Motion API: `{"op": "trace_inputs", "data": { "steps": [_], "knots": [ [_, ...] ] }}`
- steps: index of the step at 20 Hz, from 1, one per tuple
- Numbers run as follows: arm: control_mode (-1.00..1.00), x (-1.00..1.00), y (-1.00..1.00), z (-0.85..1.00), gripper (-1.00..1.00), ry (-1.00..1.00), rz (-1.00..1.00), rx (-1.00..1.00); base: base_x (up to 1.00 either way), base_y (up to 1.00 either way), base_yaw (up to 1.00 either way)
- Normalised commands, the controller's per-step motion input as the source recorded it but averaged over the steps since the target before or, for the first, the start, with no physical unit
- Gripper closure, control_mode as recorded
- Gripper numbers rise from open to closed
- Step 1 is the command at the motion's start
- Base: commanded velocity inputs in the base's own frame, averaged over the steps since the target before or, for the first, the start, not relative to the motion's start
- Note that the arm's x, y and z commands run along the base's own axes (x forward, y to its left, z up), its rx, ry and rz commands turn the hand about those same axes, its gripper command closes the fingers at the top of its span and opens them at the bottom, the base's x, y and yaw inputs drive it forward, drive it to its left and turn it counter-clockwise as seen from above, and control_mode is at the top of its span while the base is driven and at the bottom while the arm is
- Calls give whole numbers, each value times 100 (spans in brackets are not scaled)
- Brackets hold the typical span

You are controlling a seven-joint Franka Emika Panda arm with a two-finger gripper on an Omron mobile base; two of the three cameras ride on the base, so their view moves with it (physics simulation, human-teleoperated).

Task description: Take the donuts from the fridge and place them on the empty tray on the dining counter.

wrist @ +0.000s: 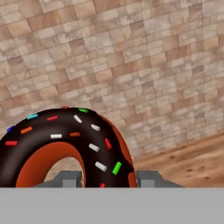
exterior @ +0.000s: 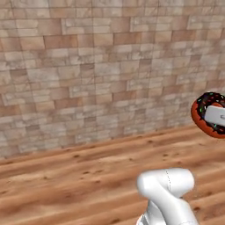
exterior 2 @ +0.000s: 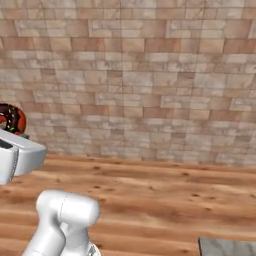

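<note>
One donut (wrist: 65, 140), a ring with orange-red sides, dark chocolate icing and coloured sprinkles, stands on edge between my fingers. My gripper (wrist: 108, 178) is shut on its right side, with a fingertip (wrist: 68, 178) inside the ring and the other outside it. In the left base view the donut (exterior: 203, 112) hangs at the right edge with a pale finger (exterior: 216, 115) across it. From the right base view the donut (exterior 2: 12, 118) sits at the left edge above my white hand. The fridge and the empty tray are out of view.
A brick wall (exterior: 110, 70) fills the background ahead, with a wooden plank floor (exterior: 88, 176) below it. A corner of a grey marble slab (exterior 2: 227, 246) pokes in at the lower right of the right base view. My white arm (exterior: 169, 193) rises in the foreground.
</note>
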Motion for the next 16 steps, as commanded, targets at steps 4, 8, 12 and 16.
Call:
{"op": "trace_inputs", "data": {
  "steps": [4, 8, 12, 16],
  "knots": [
    [100, 0, 0, 0, 100, 0, 0, 0, 84, 18, -52],
    [100, 0, 0, 0, 100, 0, 0, 0, 11, 15, -100],
    [100, 0, 0, 0, 100, 0, 0, 0, 0, 2, -100],
    [100, 0, 0, 0, 100, 0, 0, 0, 0, 0, -100]
  ]
}}
